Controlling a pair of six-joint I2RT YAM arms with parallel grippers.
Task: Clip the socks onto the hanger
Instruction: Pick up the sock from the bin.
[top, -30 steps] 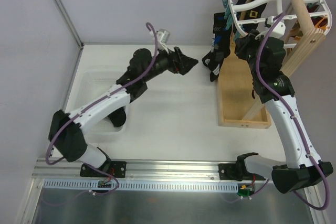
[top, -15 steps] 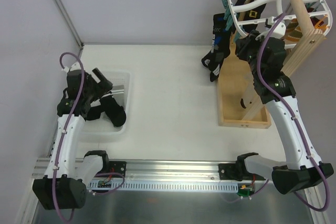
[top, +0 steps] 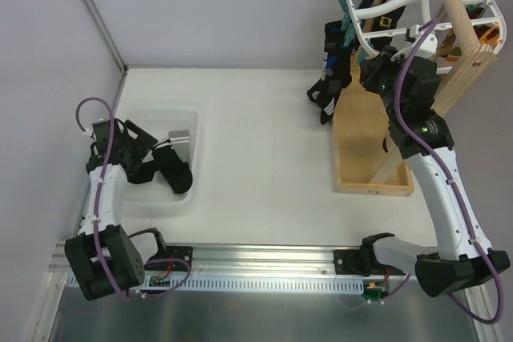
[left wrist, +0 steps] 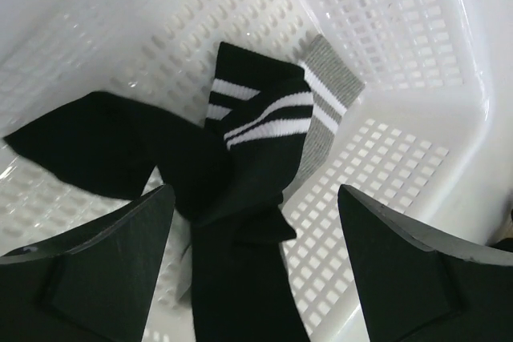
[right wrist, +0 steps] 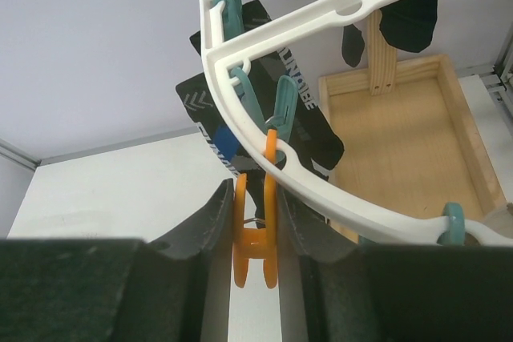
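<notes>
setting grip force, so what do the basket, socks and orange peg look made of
Basket: glossy white plastic, probably; moulded perforated walls. Socks: soft matte knit fabric, lying limp and folded. Orange peg: smooth plastic, it seems, with a small wire spring.

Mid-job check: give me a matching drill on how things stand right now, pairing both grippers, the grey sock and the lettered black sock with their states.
Things:
1. left gripper
2. right gripper
3. grey sock
4. lettered black sock

States:
A. hanging from the hanger on a teal peg
B. open above the basket
C. closed on the orange peg
D. lying in the basket, partly under the striped black sock

Pairs: 1-B, 2-C, 3-D, 4-A
</notes>
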